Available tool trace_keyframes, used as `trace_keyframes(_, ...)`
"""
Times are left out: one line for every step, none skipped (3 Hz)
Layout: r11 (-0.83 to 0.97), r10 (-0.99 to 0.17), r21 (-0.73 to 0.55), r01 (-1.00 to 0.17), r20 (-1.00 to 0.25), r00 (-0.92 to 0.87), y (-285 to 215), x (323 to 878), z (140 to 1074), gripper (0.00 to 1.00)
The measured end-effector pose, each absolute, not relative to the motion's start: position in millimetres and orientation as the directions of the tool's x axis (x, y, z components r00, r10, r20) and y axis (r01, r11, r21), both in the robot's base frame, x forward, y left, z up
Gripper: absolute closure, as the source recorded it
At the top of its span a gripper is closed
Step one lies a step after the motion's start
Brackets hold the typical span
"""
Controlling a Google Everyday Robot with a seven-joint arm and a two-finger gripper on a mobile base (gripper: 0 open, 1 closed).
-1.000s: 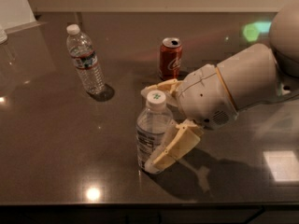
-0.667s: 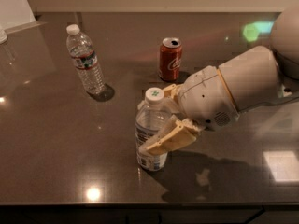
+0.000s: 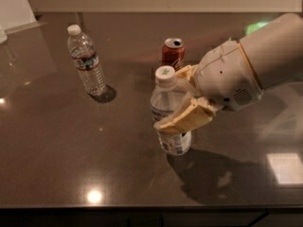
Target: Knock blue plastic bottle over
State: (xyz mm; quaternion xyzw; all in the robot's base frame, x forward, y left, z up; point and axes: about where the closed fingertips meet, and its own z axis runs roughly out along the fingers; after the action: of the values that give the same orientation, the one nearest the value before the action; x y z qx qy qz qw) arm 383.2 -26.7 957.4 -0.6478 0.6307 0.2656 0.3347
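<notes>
The blue plastic bottle [image 3: 164,102] is short and clear, with a white cap marked green and a pale label. It is near the middle of the dark table, leaning slightly with its cap to the left. My gripper [image 3: 171,98] reaches in from the right and straddles the bottle. One tan finger [image 3: 187,118] crosses the front of the bottle's body, and the other sits behind its shoulder. The fingers are closed against the bottle. The bottle's base is at or just above the tabletop.
A taller, slim clear bottle [image 3: 86,62] with a red-banded label stands at the back left. A red soda can [image 3: 173,51] stands just behind the gripper. The dark, glossy table [image 3: 71,155] has its front edge along the bottom of the view.
The gripper has moved right and back with the bottle between its fingers. The bottle's base has shifted right along the table. The tall bottle and the can have not moved.
</notes>
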Motion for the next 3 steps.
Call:
trace_keyframes(0.079,-0.752,-0.142,-0.987,-0.658,0.035,-54,409,988,1.0)
trace_keyframes(0.032,-0.851,-0.183,-0.983,-0.52,0.069,-78,424,996,1.0)
trace_keyframes(-0.06,-0.933,-0.173,-0.983,-0.342,0.117,-107,431,976,1.0)
